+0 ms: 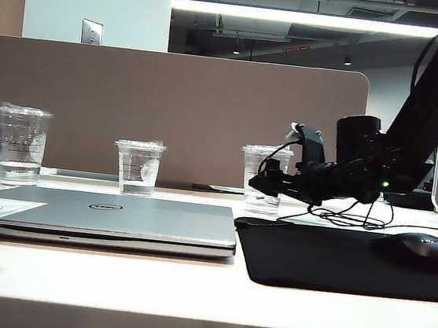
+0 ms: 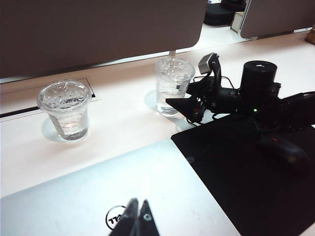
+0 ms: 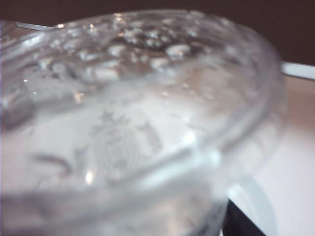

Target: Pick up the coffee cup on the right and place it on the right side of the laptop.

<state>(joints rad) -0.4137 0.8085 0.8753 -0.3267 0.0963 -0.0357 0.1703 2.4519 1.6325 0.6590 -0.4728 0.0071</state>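
Your coffee cup [image 1: 263,177] stands right of middle on the worktop [image 1: 189,287], behind the laptop [image 1: 102,216]; it looks light, thin and slippery, so with the right gripper [image 1: 268,184] jaws wide, squeeze its middle softly, while the left gripper [image 2: 138,221] jaws stay pinched together.

right arm [image 1: 437,86] matte black, thick angled link; looped black cables; small green light; black pointed fingers [image 2: 179,104].

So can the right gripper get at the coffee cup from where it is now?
Probably yes. The right gripper is open and already right up at the coffee cup, which fills its wrist view. Nothing shows between them; the mouse and laptop lie clear of it.
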